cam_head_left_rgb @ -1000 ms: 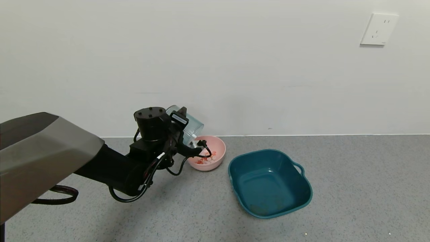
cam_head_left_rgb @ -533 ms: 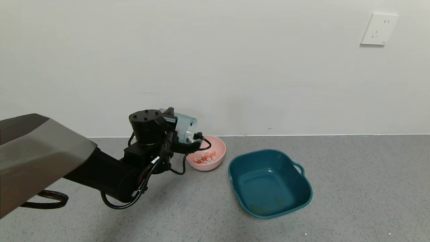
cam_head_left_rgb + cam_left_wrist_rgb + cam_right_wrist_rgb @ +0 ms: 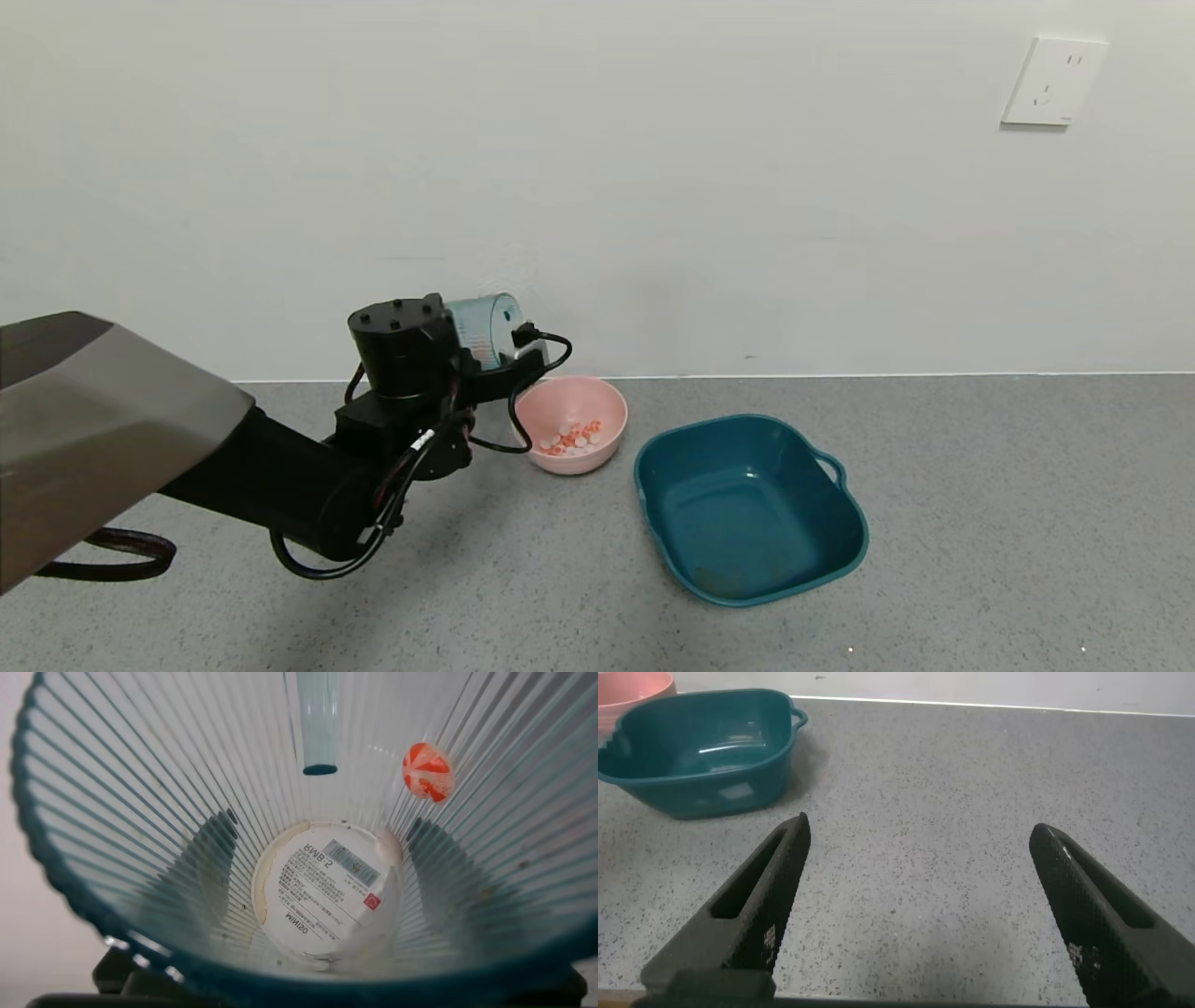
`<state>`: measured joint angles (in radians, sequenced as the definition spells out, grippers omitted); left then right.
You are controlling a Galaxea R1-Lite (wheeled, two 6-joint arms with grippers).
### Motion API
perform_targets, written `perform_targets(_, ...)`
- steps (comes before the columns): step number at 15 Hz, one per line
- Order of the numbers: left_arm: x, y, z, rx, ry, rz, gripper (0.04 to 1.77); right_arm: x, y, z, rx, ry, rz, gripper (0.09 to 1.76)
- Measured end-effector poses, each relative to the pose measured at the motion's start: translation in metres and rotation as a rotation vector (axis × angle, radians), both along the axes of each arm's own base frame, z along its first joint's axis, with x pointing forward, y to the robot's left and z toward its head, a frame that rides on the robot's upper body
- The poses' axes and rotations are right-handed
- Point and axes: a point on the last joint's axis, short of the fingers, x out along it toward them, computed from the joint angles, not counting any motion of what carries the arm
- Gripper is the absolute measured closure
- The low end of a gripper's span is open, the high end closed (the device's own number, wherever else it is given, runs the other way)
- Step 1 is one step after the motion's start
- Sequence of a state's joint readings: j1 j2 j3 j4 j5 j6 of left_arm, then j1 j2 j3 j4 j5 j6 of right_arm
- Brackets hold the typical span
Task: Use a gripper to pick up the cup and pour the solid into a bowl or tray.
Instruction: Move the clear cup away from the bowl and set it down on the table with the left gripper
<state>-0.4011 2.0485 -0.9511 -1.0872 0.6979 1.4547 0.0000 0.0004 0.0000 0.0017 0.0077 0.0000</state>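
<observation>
Cup (image 3: pixel 485 327), small translucent blue-green ribbed plastic tumbler: pinched in black left end effector (image 3: pixel 499 359), held tipped on its side above and just beside the left rim of the bowl, clear of the tabletop. Left wrist view down the cup's inside (image 3: pixel 308 859): one orange-and-white piece (image 3: pixel 427 771) clinging to the ribbed wall, printed label on the base.
Bowl (image 3: pixel 611 411), small round pale-pink plastic: resting on speckled grey tabletop (image 3: pixel 980 523) near the white wall. Holds the solid (image 3: pixel 571 438), small round orange-red and white pieces, heaped at the bottom.
Tray (image 3: pixel 845 541), larger dark teal squarish plastic with handles: just right of the bowl, apart from it.
Right end effector (image 3: pixel 924 905): fingers spread wide, high over bare tabletop, well apart from the tray (image 3: pixel 691 798).
</observation>
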Motion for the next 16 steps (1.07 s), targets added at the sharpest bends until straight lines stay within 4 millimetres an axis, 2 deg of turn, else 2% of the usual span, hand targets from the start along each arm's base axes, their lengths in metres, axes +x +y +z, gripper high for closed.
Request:
perform_targets(7,0.002,0.014,0.0,-0.362,-0.065,0.101,0.52,0.0,0.0,0.0,0.0,0.0,0.001,0.14)
perform_targets(16,-0.019,0.034,0.015,-0.841,-0.052,0.161,0.52,0.0,0.0,0.0,0.0,0.0,0.0,0.14)
